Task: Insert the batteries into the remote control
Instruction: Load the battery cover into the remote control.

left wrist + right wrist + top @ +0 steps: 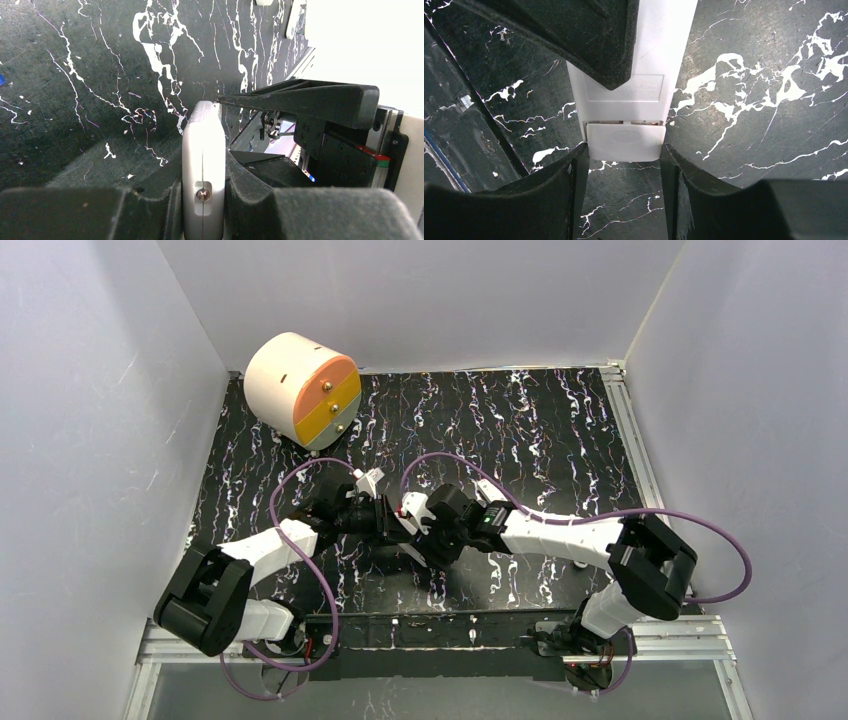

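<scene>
Blk white-veined tabletop (540, 420), white walls (90, 390) round it — remote (202, 150) held mid-table.

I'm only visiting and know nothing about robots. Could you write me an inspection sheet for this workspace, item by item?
Surface: black table with white marbling.
Job's things: white remote control, its battery cover seemingly slid slightly out; batteries: nothing seen.
Clutter: round white drum with an orange, yellow and grey front at the far left; two small white pieces, too small to identify.
Grippers: left gripper shut on the remote control's flat faces; right gripper pinching its cover end.
Cables: purple cables loop from both arms.
Surroundings: plain white walls on three sides.
</scene>
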Tool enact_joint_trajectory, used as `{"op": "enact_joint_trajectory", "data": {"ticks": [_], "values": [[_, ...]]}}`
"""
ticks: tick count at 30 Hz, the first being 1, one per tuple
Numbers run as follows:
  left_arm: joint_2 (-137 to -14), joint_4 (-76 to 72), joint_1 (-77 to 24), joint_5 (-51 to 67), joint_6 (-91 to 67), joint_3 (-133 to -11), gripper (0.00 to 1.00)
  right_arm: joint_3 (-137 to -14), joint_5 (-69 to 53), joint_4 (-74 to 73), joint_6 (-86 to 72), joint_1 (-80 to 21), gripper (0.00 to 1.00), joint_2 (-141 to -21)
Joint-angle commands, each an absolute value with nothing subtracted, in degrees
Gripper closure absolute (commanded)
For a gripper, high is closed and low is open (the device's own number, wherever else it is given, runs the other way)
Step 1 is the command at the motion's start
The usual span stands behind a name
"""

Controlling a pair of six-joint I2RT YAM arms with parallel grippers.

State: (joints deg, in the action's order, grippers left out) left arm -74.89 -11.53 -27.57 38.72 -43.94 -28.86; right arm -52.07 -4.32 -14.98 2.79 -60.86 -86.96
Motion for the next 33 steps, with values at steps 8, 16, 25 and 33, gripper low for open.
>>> {"op": "enact_joint_trajectory", "data": {"ticks": [8,16,25,33], "values": [[-74.43,-12.14,-27.86,40.62,-44.92,-30.85,1.00,-54.56,-5.66,-14.13,3.55,-61.26,0.56,-88.14],[-74.67,-14.44,-28.20,43.08,-44.75,-30.39,1.00,-55.06,-6.38,-14.05,3.76,-61.32,0.55,-88.55],[-75.56,-16.35,-28.96,42.99,-45.66,-30.28,1.00,-55.39,-6.85,-13.79,3.87,-61.59,0.55,-88.54],[-75.12,-16.70,-29.48,42.18,-45.81,-29.94,1.00,-55.93,-6.83,-13.52,3.71,-61.80,0.55,-88.82]]}}
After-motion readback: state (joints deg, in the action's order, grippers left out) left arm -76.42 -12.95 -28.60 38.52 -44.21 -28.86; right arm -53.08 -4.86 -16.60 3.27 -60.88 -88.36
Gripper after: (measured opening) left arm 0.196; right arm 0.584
